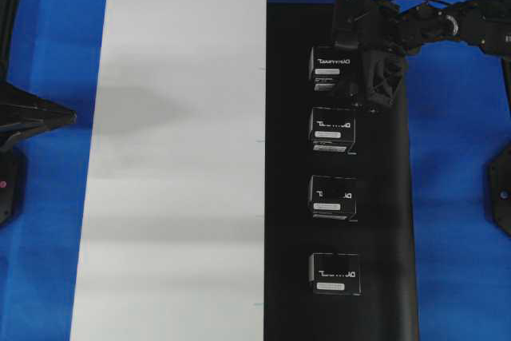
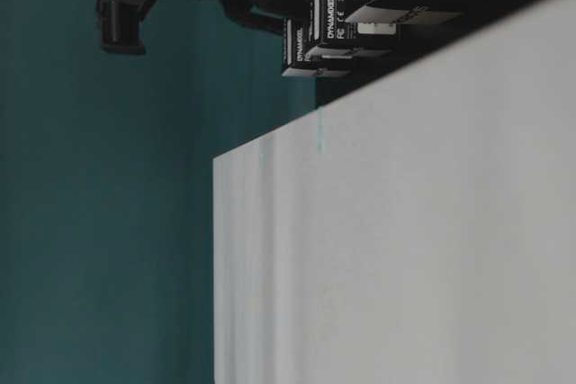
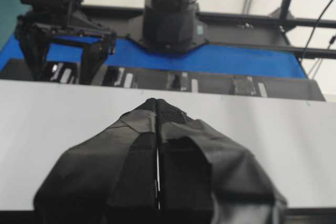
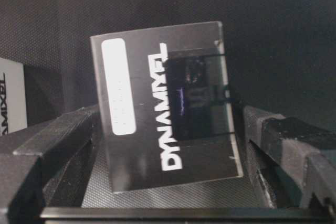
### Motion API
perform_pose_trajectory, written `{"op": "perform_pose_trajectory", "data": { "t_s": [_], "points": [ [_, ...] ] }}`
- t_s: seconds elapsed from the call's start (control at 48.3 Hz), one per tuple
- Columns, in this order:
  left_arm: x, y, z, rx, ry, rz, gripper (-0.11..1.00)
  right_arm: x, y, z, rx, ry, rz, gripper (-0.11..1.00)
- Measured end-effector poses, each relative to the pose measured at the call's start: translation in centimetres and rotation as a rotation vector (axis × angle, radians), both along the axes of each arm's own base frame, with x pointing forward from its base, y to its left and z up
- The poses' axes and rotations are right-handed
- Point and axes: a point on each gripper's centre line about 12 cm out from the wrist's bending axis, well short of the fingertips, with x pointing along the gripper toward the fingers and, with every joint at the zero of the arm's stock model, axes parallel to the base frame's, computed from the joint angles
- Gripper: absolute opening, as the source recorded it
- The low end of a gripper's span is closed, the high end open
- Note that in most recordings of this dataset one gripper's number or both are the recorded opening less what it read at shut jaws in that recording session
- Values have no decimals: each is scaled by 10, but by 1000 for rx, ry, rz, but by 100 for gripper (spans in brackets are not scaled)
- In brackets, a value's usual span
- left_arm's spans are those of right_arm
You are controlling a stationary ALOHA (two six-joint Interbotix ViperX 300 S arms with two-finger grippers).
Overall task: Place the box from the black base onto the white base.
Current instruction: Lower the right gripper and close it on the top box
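We're looking at the long plain white rectangular board (image 1: 176, 157) first, the white base: smooth, matte, and nothing is sitting on it, so as far as we can tell the actual transfer isn't done yet. Right beside it, edges touching, we're seeing the long matte black rectangular sheet (image 1: 287, 197), the black base, with a fine woven-looking texture in the right wrist view. All four small black cube-like cartons with white logo lettering are sitting in a row on it.

The right gripper (image 1: 363, 69) is hanging around the farthest carton (image 1: 333, 64), the box we're judging to be the target. In the right wrist view its blocky black fingers (image 4: 58, 140) are standing wide on either side of the glossy carton, not pressing it. So: closing, lifting, carrying and setting down are all left.

The left gripper (image 3: 157, 145) is parked near the white board, cloth-taped fingers pressed together, holding nothing.
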Motion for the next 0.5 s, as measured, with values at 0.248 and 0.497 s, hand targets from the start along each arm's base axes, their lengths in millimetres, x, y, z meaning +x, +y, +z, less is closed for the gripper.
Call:
{"op": "perform_pose_trajectory", "data": {
  "t_s": [0.248,0.497],
  "points": [
    [0,0,-1,0,12,0,-6,-5,2,-1,-7,-44,-61,99],
    [0,0,-3,0,29,0,-6,-6,4,-2,-1,-60,-82,81]
  ]
}}
